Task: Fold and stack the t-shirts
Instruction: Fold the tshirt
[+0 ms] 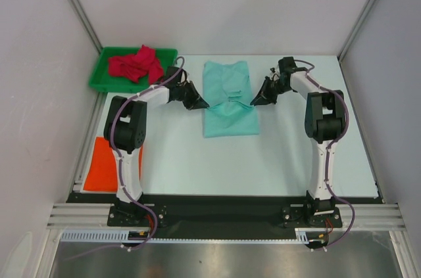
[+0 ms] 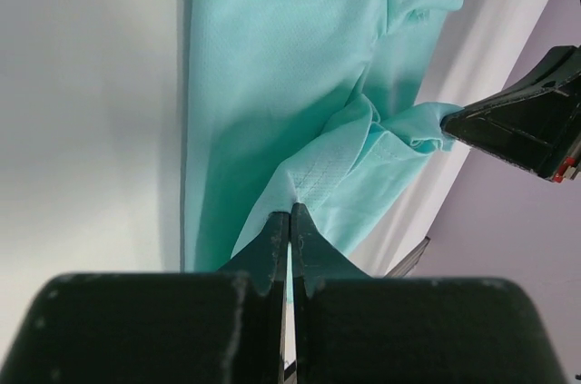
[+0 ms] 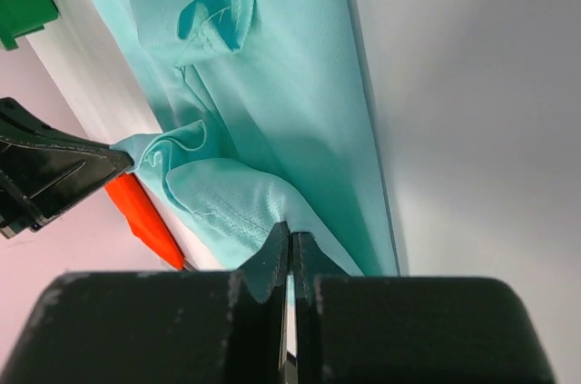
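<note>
The mint green t-shirt point(image 1: 228, 97) lies folded narrow in the middle of the table. My left gripper point(image 1: 202, 103) is shut on its left edge at mid-length; the pinched cloth shows in the left wrist view point(image 2: 318, 171). My right gripper point(image 1: 254, 101) is shut on its right edge opposite, with the cloth showing in the right wrist view point(image 3: 236, 202). The crimson red t-shirt point(image 1: 136, 64) lies crumpled in the green tray point(image 1: 102, 72) at the back left. The bright orange t-shirt point(image 1: 102, 163) lies flat at the left edge, partly behind the left arm.
White walls and metal frame posts close in the table on three sides. The right gripper shows at the right of the left wrist view point(image 2: 522, 125), and the left gripper at the left of the right wrist view point(image 3: 50, 175).
</note>
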Controlling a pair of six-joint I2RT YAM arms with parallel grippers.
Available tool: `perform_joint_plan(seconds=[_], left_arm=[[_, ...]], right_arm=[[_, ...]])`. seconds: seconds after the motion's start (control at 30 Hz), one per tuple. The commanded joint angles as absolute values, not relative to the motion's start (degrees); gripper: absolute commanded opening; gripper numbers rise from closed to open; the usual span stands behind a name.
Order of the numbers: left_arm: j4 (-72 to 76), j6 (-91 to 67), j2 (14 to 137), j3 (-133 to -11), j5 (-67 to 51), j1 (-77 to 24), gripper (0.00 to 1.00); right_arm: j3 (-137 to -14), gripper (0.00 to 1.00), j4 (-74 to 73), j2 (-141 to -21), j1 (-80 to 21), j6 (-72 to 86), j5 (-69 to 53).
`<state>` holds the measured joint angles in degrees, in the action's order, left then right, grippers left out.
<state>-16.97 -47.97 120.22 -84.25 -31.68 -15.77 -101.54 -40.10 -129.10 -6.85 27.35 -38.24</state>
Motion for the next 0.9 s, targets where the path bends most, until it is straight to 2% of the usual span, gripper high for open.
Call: perform_joint_plan(seconds=[0.0, 0.43, 0.87], left_arm=[[-15.29, -49.13, 120.5, -87.19, -32.35, -14.94, 0.0], [-15.21, -50.45, 124.36, -91.58, -32.61, -13.8, 0.0], [-16.52, -49.22, 128.32, -95.71, -32.96, -13.1, 0.01]], right_arm=[[-105.12, 0.0, -40.7, -130.51, -6.24, 27.6, -40.96], [-109.95, 0.0, -40.6, -134.91, -5.01, 29.18, -42.98], [-114.08, 0.08, -40.6, -138.6, -4.22, 30.94, -43.15]])
